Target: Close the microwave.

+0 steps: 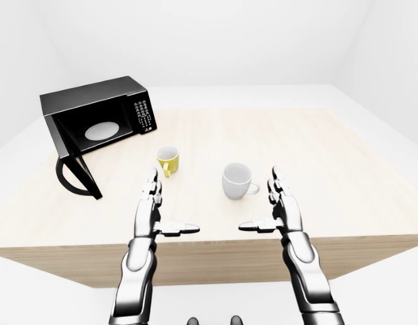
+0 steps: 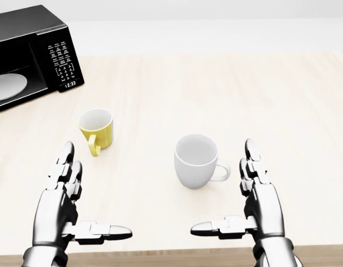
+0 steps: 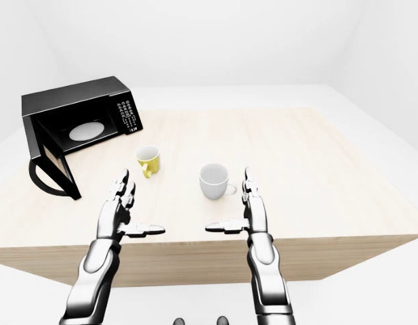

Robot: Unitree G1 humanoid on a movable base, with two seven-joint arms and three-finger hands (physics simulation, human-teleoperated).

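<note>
Microwave (image 1: 97, 122) sits at ten o'clock from my left hand (image 1: 152, 208), well apart, door (image 1: 74, 177) swung open toward me. Both hands, right (image 1: 279, 206) too, hover open and empty; left is nearer.

Light is bright, even and diffuse, washing the white walls (image 1: 215, 40) almost featureless and leaving only faint soft shadows beside the white mug (image 2: 195, 161) and yellow mug (image 2: 97, 129) on the pale table (image 2: 227, 100). The black microwave (image 1: 93, 115) stays crisp, with a mild sheen on its top. Everything is sharp, without blur, glare or noise; the eye views stretch slightly toward their edges.
</note>
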